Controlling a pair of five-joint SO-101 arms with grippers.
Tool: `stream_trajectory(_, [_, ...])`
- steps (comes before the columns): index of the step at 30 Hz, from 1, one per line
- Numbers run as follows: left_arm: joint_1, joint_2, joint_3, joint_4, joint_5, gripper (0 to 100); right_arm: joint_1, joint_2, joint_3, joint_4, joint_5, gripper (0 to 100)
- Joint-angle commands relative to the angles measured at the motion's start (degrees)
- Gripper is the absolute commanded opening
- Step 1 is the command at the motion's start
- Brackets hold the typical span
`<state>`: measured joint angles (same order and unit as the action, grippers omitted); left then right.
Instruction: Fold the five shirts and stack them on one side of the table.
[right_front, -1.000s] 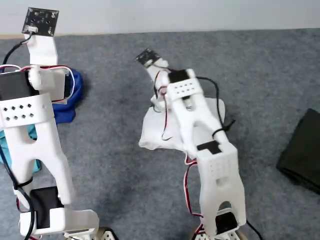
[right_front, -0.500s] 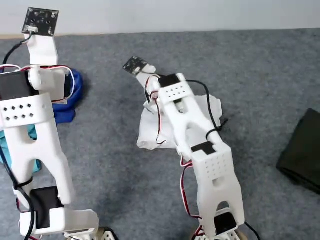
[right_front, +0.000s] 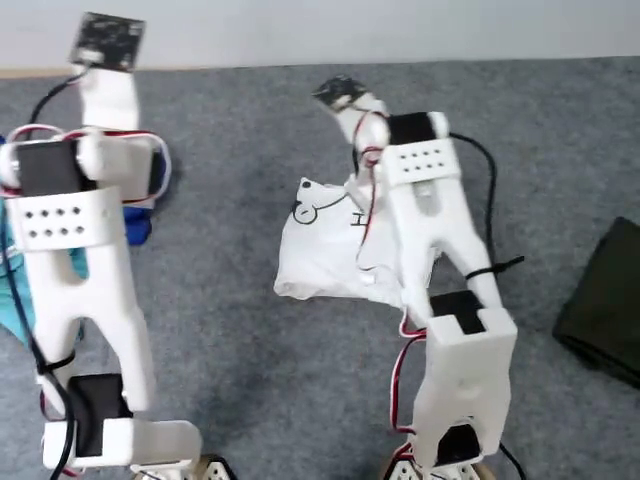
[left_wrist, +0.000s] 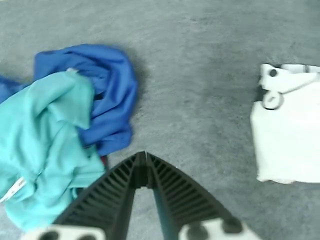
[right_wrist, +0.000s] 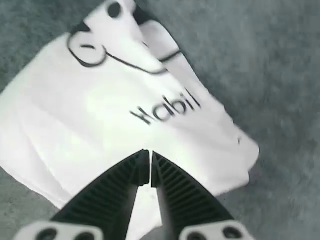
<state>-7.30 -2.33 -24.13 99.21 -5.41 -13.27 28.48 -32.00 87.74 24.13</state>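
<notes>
white shirt (right_wrist: 100, 115): black line drawing, black lettering | blue shirt (left_wrist: 107, 95): plain royal blue | turquoise shirt (left_wrist: 45, 145): plain | dark shirt (right_front: 605, 300): near-black | table (right_front: 220, 330): mottled grey

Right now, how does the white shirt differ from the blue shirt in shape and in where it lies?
The white shirt lies fairly flat and compact; the blue shirt is crumpled in a heap. The white shirt bears black print; the blue shirt looks plain. The white shirt lies apart from other shirts; the blue shirt is partly overlapped by a turquoise shirt. Both rest on the grey table.
</notes>
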Motion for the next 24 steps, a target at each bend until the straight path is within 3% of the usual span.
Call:
stream_trajectory(1, [4.4, 2.11, 0.04, -1.76, 0.09, 3, 3.47, -4.18, -4.66, 2.86, -7.03, 1.0])
stream_trajectory(8, [10.81, 13.98, -4.62, -3.6, 0.44, 4, 7.25, -3.21, -4.4, 2.77, -23.91, 1.0])
stream_trajectory(18, [7.47, 17.14, -11.65, 1.23, 0.35, 4, 14.99, 14.99, -4.75, -5.14, -23.74, 1.0])
stream_trajectory(24, [5.1, 17.14, -14.29, 1.23, 0.18, 4, 17.45, 13.93, -6.77, -1.19, -23.74, 1.0])
